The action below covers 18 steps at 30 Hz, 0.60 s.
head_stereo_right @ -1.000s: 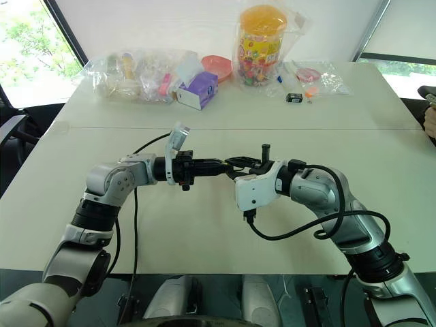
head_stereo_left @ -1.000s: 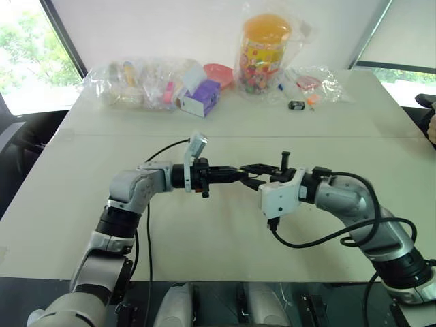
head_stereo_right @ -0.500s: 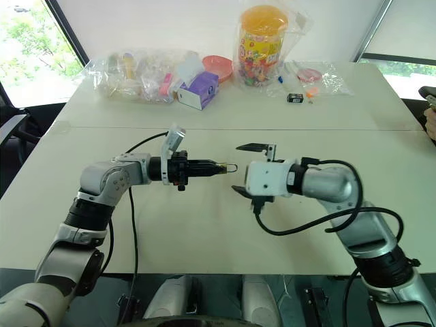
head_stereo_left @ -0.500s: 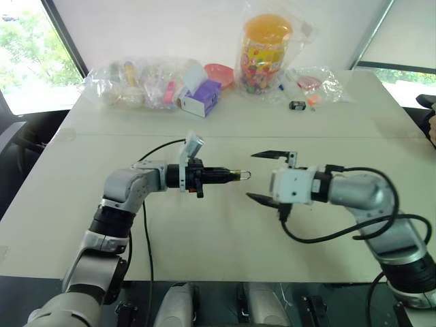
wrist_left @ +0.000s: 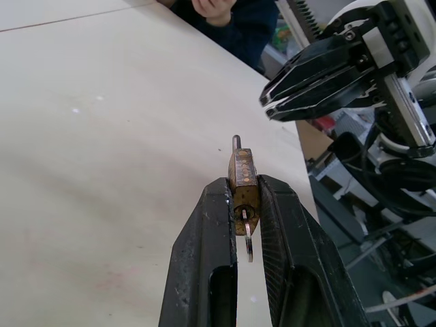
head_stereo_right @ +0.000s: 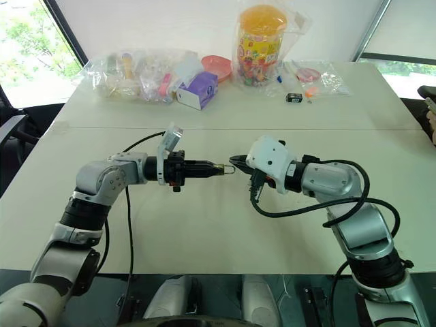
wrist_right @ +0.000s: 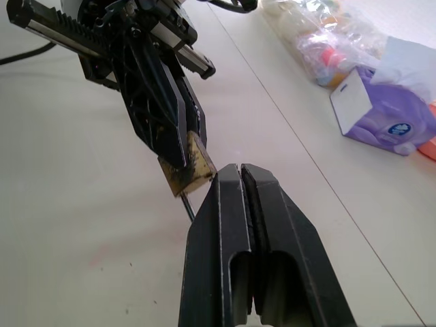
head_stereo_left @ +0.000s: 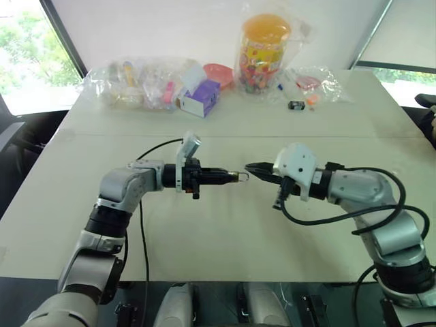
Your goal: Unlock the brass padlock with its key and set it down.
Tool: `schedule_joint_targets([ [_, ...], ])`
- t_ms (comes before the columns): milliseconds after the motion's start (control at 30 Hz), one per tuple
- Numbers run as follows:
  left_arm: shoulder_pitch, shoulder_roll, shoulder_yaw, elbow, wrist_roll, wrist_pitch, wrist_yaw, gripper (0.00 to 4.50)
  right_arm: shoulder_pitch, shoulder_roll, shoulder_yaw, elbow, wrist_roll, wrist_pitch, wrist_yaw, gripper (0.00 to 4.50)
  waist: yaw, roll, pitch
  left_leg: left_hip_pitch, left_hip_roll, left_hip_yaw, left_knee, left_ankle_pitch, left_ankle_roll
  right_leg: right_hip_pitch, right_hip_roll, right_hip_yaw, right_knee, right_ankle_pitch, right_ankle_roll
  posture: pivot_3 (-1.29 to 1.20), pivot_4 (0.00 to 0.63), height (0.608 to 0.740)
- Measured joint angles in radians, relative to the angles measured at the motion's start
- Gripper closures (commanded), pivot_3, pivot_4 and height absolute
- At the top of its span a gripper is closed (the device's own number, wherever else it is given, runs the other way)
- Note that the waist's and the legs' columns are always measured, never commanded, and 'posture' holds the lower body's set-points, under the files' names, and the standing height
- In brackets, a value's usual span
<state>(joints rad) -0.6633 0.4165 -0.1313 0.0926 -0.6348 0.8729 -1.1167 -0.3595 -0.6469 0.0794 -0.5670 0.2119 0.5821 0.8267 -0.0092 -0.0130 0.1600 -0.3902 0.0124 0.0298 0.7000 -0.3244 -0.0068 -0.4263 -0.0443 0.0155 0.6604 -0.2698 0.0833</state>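
Left gripper (wrist_left: pixel 244 204) clamps the brass padlock (wrist_left: pixel 243 184) above the table (head_stereo_left: pixel 225 231), with the key (wrist_left: pixel 248 243) seated in its keyhole. Right gripper (wrist_right: pixel 240 178), fingers pressed together and empty, sits just beside the padlock.

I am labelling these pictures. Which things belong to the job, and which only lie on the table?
Job: brass padlock with key in it, held by left gripper; right gripper, shut, beside it.

Lying about: purple box, candy jar, plastic bags.
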Motion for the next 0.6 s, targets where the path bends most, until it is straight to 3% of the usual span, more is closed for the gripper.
schedule_joint_targets([
  [600,-0.009,0.006,0.008,-0.023,-0.023,0.009,0.001,4.5,0.113,-0.025,0.062,0.13,-0.061,-0.142,-0.019,4.43,0.001,0.0,0.0,0.0,0.0,0.0,0.0,0.0,0.0,0.0,0.001,0.0,0.0,0.0,0.0,0.0,0.15,0.735],
])
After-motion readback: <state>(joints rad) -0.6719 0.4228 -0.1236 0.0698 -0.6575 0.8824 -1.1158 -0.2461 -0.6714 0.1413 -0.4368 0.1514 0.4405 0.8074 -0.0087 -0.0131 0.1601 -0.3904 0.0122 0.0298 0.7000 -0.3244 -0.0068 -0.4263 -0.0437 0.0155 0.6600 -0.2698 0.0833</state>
